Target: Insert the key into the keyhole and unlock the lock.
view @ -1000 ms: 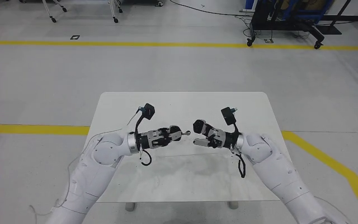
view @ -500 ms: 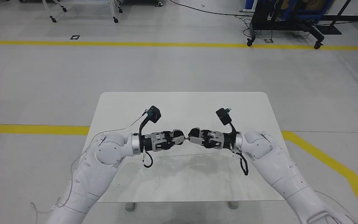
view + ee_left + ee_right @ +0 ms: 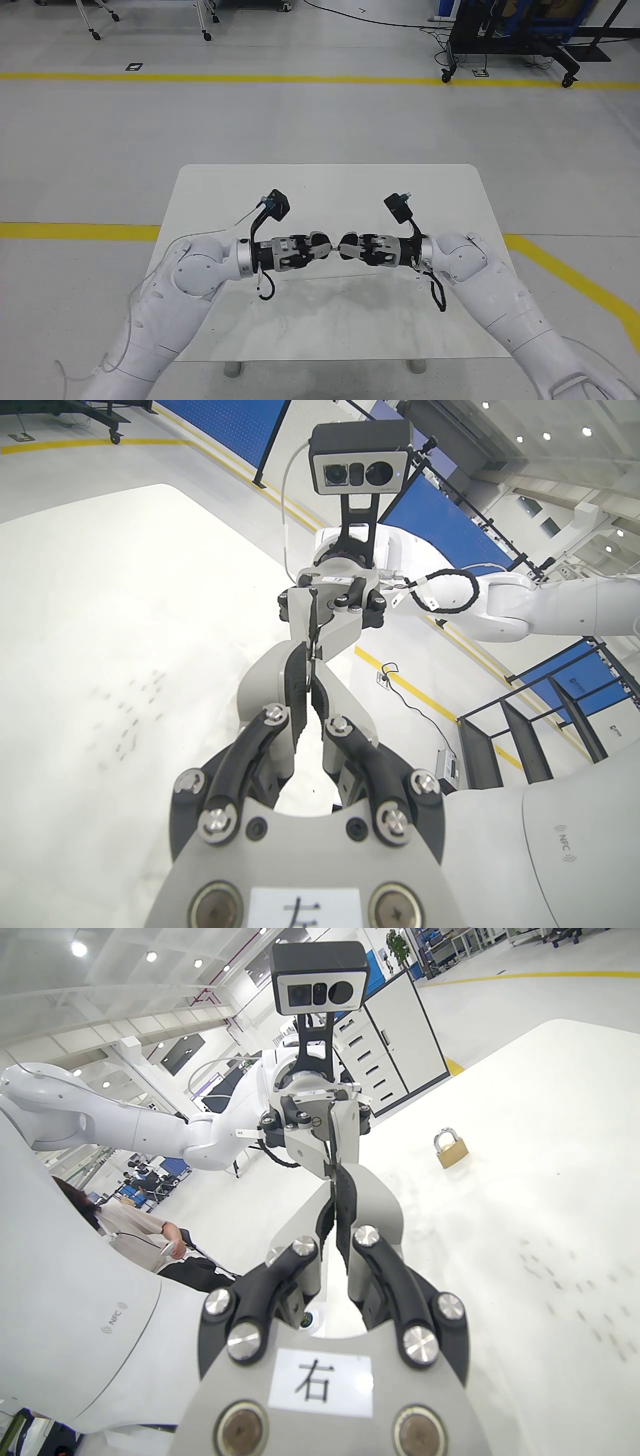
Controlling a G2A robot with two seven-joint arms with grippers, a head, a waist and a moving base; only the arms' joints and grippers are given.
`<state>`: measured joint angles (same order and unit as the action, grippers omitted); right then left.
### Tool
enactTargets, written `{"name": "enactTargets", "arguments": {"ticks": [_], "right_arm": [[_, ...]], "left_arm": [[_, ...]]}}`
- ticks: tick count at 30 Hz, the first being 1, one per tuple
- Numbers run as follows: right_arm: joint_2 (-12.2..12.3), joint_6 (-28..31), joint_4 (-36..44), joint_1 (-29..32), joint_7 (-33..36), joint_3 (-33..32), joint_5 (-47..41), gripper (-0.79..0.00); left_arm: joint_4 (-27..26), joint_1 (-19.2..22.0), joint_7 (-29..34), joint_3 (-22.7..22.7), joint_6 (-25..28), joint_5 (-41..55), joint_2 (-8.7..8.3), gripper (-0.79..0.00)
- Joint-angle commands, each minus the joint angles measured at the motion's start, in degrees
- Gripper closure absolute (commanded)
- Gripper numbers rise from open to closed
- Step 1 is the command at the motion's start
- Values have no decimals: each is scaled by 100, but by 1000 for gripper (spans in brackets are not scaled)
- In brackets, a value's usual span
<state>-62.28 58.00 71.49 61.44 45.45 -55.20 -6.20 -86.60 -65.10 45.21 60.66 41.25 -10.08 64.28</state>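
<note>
Right wrist view: padlock (image 3: 451,1149) sits on table (image 3: 550,1078), right of frame centre, well apart from both grippers. Left gripper (image 3: 310,677) and right gripper (image 3: 336,1195) meet tip-to-tip, fingers pinched narrow. Key too small to tell.

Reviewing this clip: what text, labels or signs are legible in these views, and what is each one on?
"右": sticker on the right claw housing.
"左", bottom cut off: matching sticker on the left claw housing.
"NFC": printed on the white shell, in both wrist views.
Small tags on the facing claws and marks on the blue panels: too small to read.
</note>
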Motion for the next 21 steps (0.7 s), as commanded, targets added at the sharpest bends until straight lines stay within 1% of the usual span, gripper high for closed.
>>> {"name": "enactTargets", "arguments": {"ticks": [1,2,3,8,12,16,18,21], "right_arm": [[9,0,-12,1,18,0,-81,0],[12,0,-13,4,27,2,-133,0],[17,0,-19,4,30,-6,-185,0],[73,0,-70,50,-49,-231,-371,0],[188,0,-24,233,-162,-712,-471,0],[347,0,199,655,-354,-1466,-552,0],[416,0,404,933,-429,-1867,-662,0],[456,0,732,1324,-449,-2256,-1078,0]], "left_arm": [[-5,-2,-31,-6,-3,-20,-5,0],[-16,-1,-38,-17,17,-19,-7,-234],[-20,1,-56,-20,36,-8,-8,-785],[-15,-26,-241,75,176,56,-33,-785],[-39,-75,-329,173,203,35,-63,-785],[-96,-86,-402,328,209,-226,-106,-785],[-96,-86,-402,328,209,-226,-106,-785],[-96,-86,-402,328,209,-226,-106,-785]]}}
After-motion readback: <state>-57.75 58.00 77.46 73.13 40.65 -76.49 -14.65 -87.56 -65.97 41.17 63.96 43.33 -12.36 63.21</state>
